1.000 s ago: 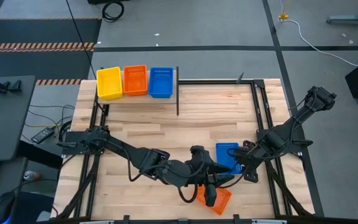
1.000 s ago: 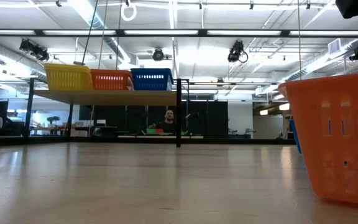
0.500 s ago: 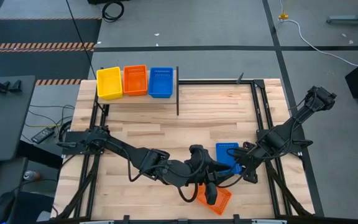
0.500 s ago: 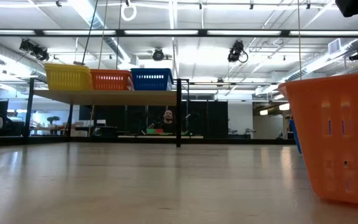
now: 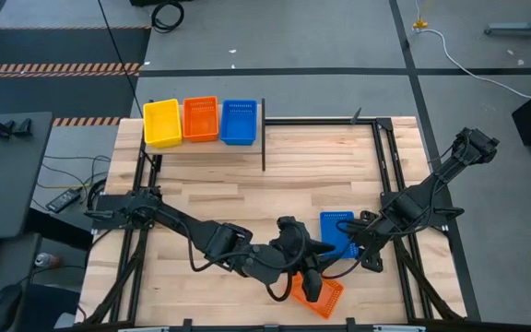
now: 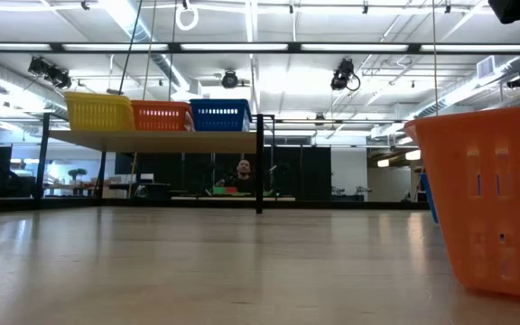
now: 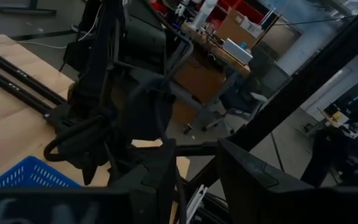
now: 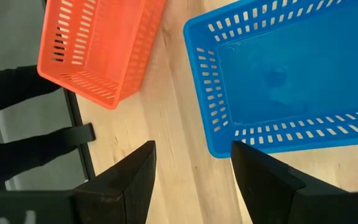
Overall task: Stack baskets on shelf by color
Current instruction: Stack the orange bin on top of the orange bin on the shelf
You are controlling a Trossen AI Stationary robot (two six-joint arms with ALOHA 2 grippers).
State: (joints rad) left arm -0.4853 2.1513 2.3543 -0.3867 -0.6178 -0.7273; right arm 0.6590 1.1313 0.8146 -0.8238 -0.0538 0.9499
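The shelf (image 6: 152,140) at the table's far left carries a yellow basket (image 5: 162,122), an orange one (image 5: 201,118) and a blue one (image 5: 239,121) side by side. A loose blue basket (image 5: 337,231) and a loose orange basket (image 5: 323,295) rest on their bottoms on the tabletop at the near right. My left gripper (image 7: 194,180) is open and high over those two baskets, pointing about level at the right arm, with nothing between its fingers. My right gripper (image 8: 192,149) is open and points down at bare wood just off the blue basket (image 8: 291,81).
The table's black frame rails (image 5: 390,175) run along its right side, and the shelf's thin black post (image 5: 264,138) stands at the shelf's right end. Bare wood (image 5: 247,194) lies between the shelf and the loose baskets. A person (image 6: 245,170) sits far behind the table.
My left gripper has turned a little at the wrist while staying in the same place above the loose baskets. The baskets and my right gripper have kept still.
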